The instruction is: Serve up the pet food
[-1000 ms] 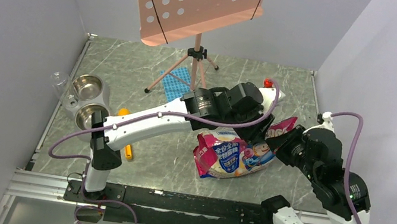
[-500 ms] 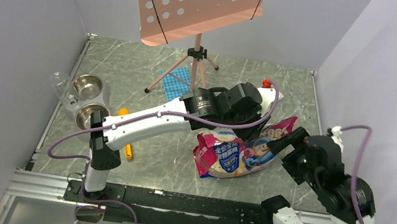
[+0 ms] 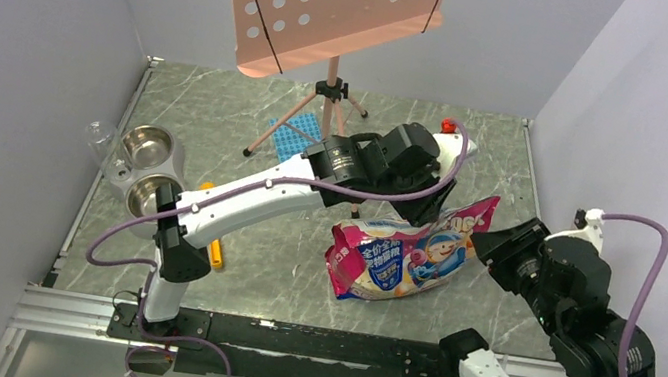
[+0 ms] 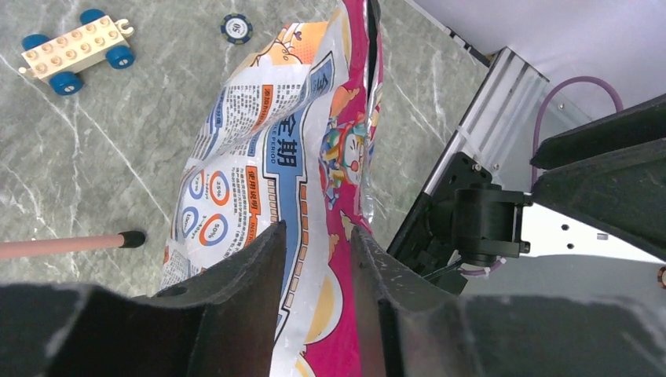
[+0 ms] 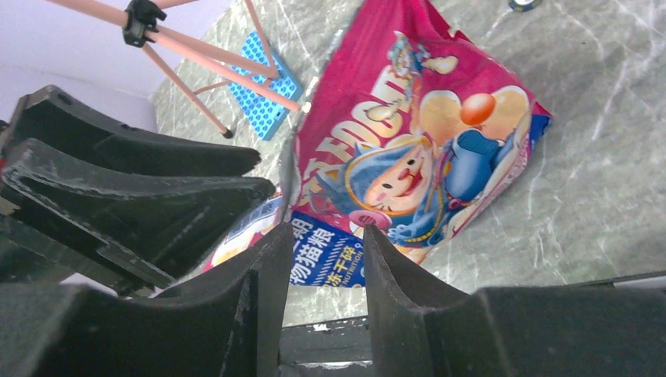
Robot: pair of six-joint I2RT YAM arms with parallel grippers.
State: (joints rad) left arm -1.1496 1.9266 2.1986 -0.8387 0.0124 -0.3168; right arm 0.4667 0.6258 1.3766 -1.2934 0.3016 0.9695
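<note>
No pet food shows; no kibble is in view outside the pink-and-blue printed foil bag point(image 3: 400, 260). The bag stands tilted on the table's middle right. My left gripper point(image 3: 432, 196) is part open at the bag's upper edge; in the left wrist view the bag point(image 4: 259, 141) runs between its jaws point(image 4: 316, 229). My right gripper point(image 3: 483, 247) is open and empty, just right of the bag and apart from it. In the right wrist view the bag point(image 5: 416, 149) lies beyond its jaws point(image 5: 324, 228). A double steel bowl point(image 3: 146, 147) sits at the far left.
A yellow scoop point(image 3: 215, 255) lies partly under the left arm. A pink music stand point(image 3: 328, 5) on a tripod stands at the back over a blue mat point(image 3: 295, 138). A toy car point(image 4: 75, 49) and a poker chip point(image 4: 236, 29) lie beyond the bag.
My right gripper has pulled back to the right, away from the bag's upper corner. My left gripper has shifted slightly toward the back, still at the bag.
</note>
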